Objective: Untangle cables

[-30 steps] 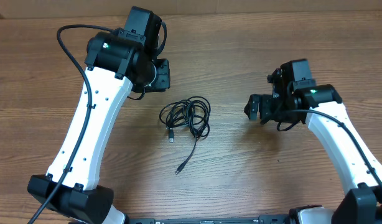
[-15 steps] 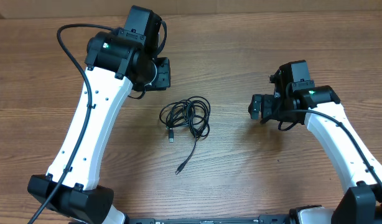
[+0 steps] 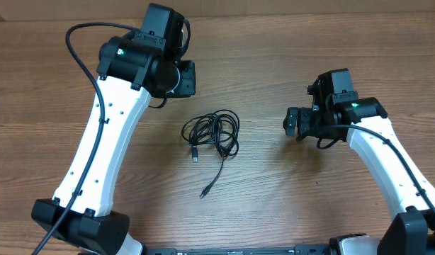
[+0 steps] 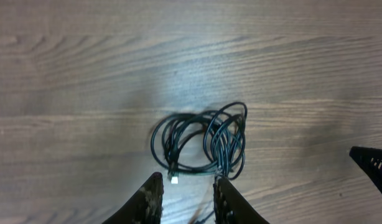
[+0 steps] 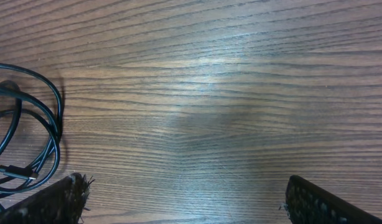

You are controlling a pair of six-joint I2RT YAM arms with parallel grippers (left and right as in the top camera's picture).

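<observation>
Black, thin cables [image 3: 212,131] lie mid-tabletop [image 3: 274,57] in one loose coil, several loops overlapping. One tail trails toward 6 o'clock w/ a small plug [image 3: 202,193] at its end; a 2nd plug [image 3: 195,154] sits at the coil's 7 o'clock. Wood grain shows all round the coil. Left claw [image 4: 186,186] hangs approx 11 o'clock of the coil, fingers parted, gripping nothing. Right claw [image 5: 185,186] sits at 3 o'clock, well apart, spread wide, gripping nothing.

Left gripper [image 3: 186,78] pulls back a touch, farther from the cables [image 3: 212,132], and the right gripper [image 3: 291,122] has edged away from them too.
</observation>
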